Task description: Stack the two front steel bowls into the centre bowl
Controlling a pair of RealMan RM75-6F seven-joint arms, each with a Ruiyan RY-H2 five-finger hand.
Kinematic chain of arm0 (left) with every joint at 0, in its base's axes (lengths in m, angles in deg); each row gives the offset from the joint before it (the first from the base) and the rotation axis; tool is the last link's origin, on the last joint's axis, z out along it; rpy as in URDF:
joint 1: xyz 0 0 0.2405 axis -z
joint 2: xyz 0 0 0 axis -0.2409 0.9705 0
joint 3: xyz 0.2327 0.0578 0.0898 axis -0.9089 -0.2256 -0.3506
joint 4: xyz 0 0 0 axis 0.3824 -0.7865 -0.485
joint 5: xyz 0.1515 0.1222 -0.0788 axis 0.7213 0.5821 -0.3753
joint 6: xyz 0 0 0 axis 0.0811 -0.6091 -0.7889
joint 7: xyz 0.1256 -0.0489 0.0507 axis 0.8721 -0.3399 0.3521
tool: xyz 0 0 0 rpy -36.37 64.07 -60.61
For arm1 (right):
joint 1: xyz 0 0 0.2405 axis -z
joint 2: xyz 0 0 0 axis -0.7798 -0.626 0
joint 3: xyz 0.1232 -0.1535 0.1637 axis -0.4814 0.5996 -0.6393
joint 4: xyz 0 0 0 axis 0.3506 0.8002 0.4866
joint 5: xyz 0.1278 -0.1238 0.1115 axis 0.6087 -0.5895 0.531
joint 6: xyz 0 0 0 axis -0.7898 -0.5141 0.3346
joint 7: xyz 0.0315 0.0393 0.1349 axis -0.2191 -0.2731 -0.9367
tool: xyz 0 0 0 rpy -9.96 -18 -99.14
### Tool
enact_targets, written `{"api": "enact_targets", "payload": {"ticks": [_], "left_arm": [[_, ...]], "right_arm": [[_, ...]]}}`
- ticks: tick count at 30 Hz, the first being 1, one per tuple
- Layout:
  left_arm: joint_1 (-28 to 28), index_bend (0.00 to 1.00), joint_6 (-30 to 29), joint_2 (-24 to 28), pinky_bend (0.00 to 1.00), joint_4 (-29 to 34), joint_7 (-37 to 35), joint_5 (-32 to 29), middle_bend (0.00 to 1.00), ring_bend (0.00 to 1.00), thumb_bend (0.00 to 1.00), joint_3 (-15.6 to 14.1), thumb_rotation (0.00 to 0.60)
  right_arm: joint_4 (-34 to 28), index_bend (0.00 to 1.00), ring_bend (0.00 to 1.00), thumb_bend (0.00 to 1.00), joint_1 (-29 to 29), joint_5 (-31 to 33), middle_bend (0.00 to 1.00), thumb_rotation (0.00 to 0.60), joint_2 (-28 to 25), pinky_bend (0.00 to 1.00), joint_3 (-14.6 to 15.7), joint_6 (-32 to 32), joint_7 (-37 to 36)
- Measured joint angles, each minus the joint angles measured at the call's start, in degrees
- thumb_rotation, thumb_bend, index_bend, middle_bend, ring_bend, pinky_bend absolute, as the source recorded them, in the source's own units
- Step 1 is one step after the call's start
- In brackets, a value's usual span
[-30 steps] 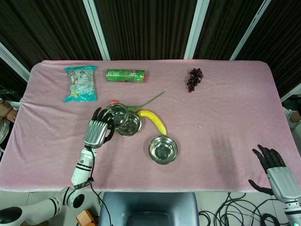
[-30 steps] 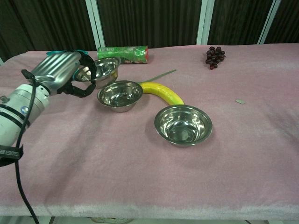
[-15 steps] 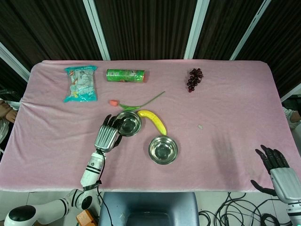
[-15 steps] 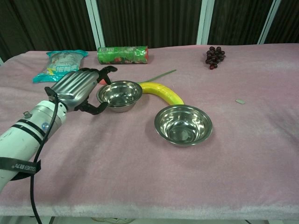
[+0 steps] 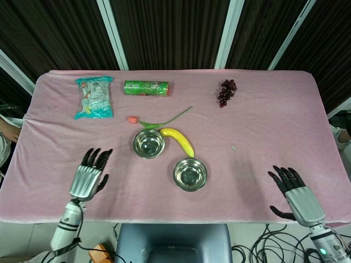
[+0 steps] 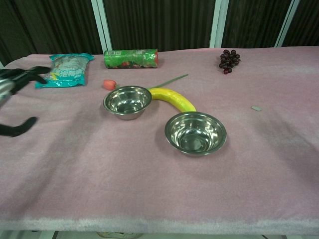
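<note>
A steel bowl stands at the table's centre, beside the banana; in the chest view this centre bowl shows a deep shiny inside. A second steel bowl sits alone nearer the front, and the chest view has this front bowl right of centre. My left hand hovers open at the front left, well clear of both bowls, fingers spread and holding nothing. Only its dark fingertips reach into the chest view at the left edge. Over the front right edge my right hand is open and holds nothing.
A banana lies between the two bowls, touching the centre one. A tulip with a long stem lies just behind it. At the back are a snack bag, a green can and grapes.
My left hand let go of the bowl it carried into the centre bowl and drew back to the front left. The right hand moved a little further into the head view.
</note>
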Motion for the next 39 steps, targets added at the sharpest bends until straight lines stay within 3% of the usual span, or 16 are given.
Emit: {"api": "enact_targets", "payload": {"ticks": [3, 9, 18, 25, 32, 39], "left_arm": [[-5.4, 0.0, -4.7, 2.9, 0.12, -0.6, -2.9, 0.6, 0.14, 0.07, 0.4, -2.8, 0.6], [-11.9, 0.0, -9.3, 4.3, 0.12, -6.8, -12.6, 1.5, 0.14, 0.07, 0.4, -5.5, 0.6], [-15.5, 0.0, -12.8, 5.8, 0.12, -9.3, -17.0, 4.9, 0.14, 0.07, 0.4, -5.5, 0.6], [-16.3, 0.0, -11.9, 6.3, 0.12, -8.7, -17.1, 4.8, 0.14, 0.07, 0.4, -4.3, 0.6], [-16.8, 0.0, -10.6, 6.6, 0.12, -8.3, -16.6, 4.8, 0.14, 0.07, 0.4, -3.6, 0.6], [-17.2, 0.0, -9.1, 6.9, 0.12, -7.6, -16.1, 4.6, 0.13, 0.07, 0.4, -3.0, 0.6]], "right_arm": [[-0.8, 0.11, 0.0, 0.34, -3.8, -0.7, 0.0, 0.6, 2.7, 0.0, -1.8, 3.8, 4.3], [-1.6, 0.32, 0.0, 0.34, -12.1, 0.4, 0.0, 0.6, 10.1, 0.0, -5.5, 14.1, 9.9], [2.3, 0.49, 0.0, 0.39, -21.3, 5.0, 0.0, 0.6, 22.5, 0.0, -8.4, 24.3, 16.0], [7.4, 0.59, 0.0, 0.41, -24.6, 8.3, 0.0, 0.6, 27.9, 0.0, -9.0, 27.1, 17.7], [11.3, 0.78, 0.0, 0.52, -25.7, 9.5, 0.01, 0.6, 30.1, 0.0, -9.0, 25.7, 16.2], [13.6, 0.82, 0.0, 0.56, -26.6, 10.4, 0.03, 0.6, 30.5, 0.0, -9.6, 23.4, 16.2]]}}
